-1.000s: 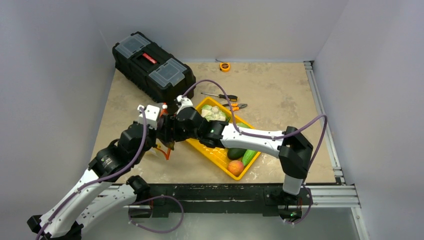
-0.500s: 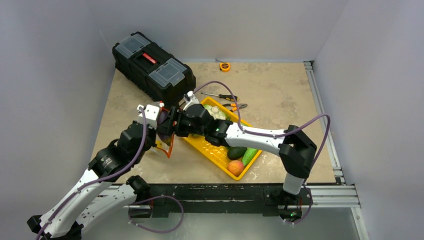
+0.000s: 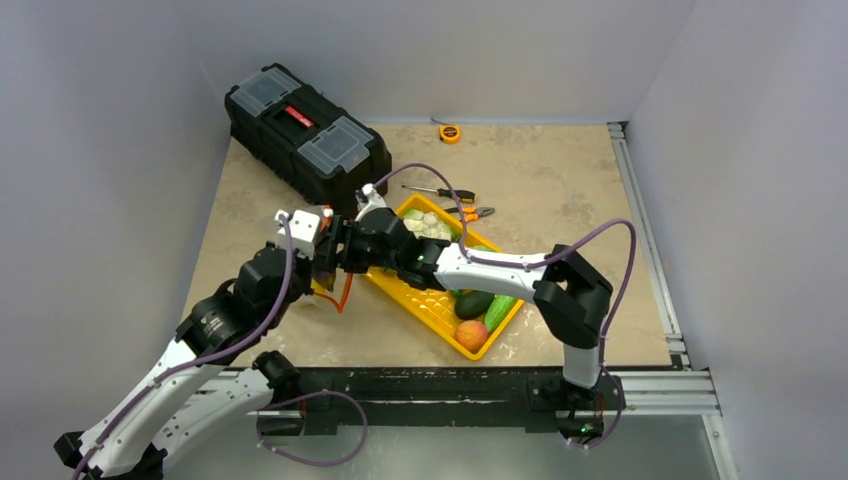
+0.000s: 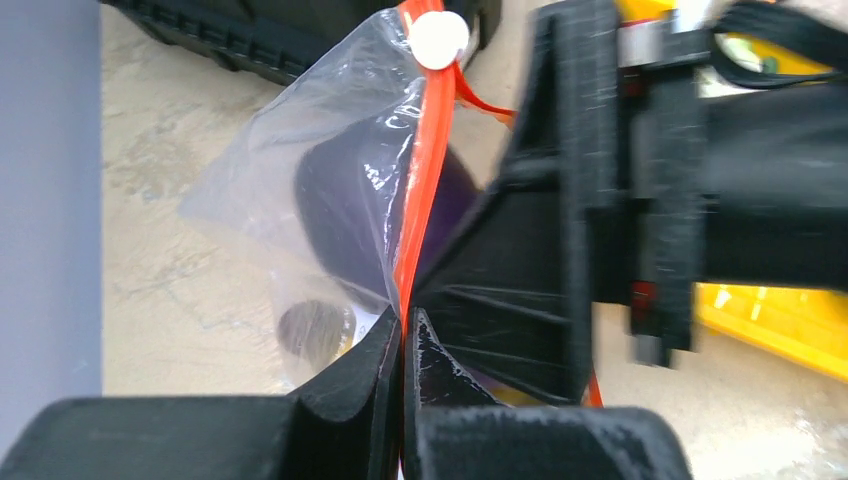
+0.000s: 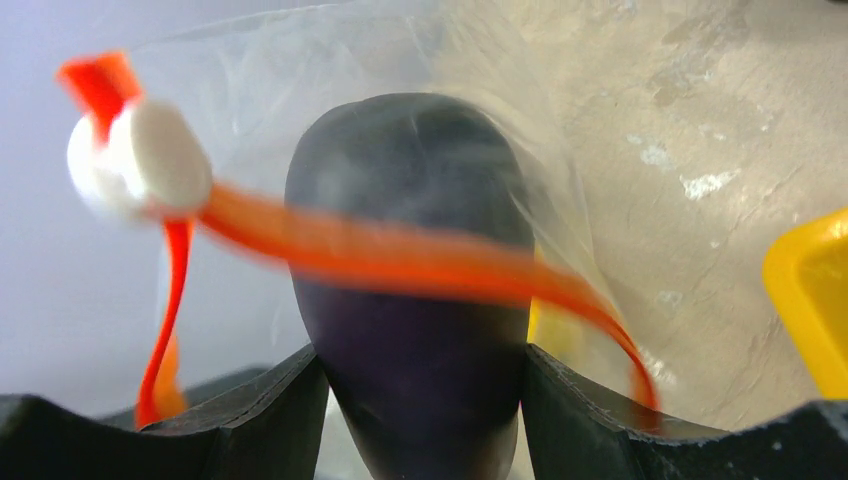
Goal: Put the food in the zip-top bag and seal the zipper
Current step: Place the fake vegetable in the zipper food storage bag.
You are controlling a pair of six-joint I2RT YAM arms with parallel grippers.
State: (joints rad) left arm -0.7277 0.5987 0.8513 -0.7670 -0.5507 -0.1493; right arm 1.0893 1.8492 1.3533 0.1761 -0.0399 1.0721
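My left gripper [image 3: 322, 272] [image 4: 403, 332] is shut on the red-orange zipper [image 4: 425, 180] of the clear zip-top bag [image 3: 330, 292] [image 5: 300, 90] and holds its mouth up. My right gripper [image 3: 342, 252] [image 5: 420, 400] is shut on the purple eggplant [image 5: 410, 280] [image 4: 345, 200], whose front end is past the zipper [image 5: 400, 255] inside the bag. Something yellow [image 5: 545, 330] shows in the bag behind it. The white slider [image 5: 140, 160] sits at one end of the strip. Cauliflower [image 3: 425, 228], cucumbers [image 3: 498, 312] and a peach [image 3: 471, 334] lie in the yellow tray [image 3: 430, 300].
A black toolbox [image 3: 305, 135] stands at the back left, close behind the bag. A screwdriver [image 3: 440, 192] and pliers [image 3: 470, 212] lie behind the tray, and a tape measure [image 3: 450, 133] lies near the back wall. The tray's corner shows in the right wrist view [image 5: 810, 300].
My right gripper has moved left with the eggplant, pushing it into the bag's mouth. Its elbow has shifted left. My left gripper still holds the zipper in place.
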